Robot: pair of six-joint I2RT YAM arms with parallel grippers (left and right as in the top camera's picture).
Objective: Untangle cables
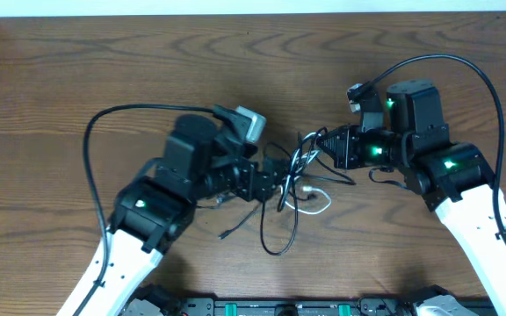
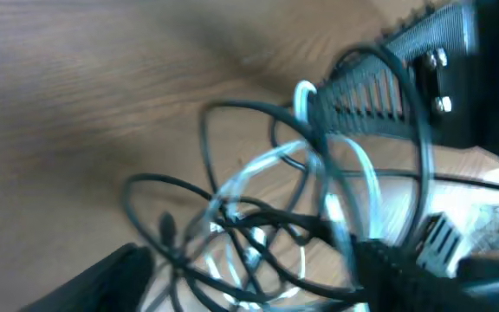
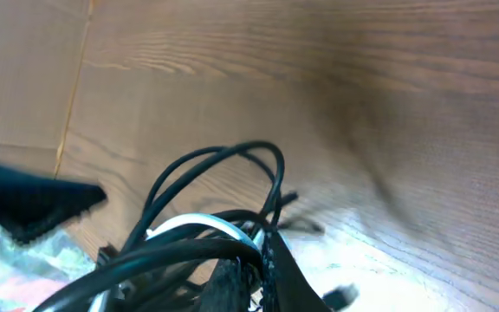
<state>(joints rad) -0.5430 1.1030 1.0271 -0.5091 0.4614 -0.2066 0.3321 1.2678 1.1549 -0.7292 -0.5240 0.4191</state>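
Tangled cables, brown wood-grain table, pale strip beyond far edge

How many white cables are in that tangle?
1. The white cable loops out at the lower right of the black cables; part of it may be hidden beneath them.

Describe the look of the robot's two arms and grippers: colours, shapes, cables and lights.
The left arm and right arm each have a white lower link, blocky black joint housings with small green lights, and a thick black cable arcing alongside. A grey camera block sits at the left wrist. The left gripper and right gripper are black.
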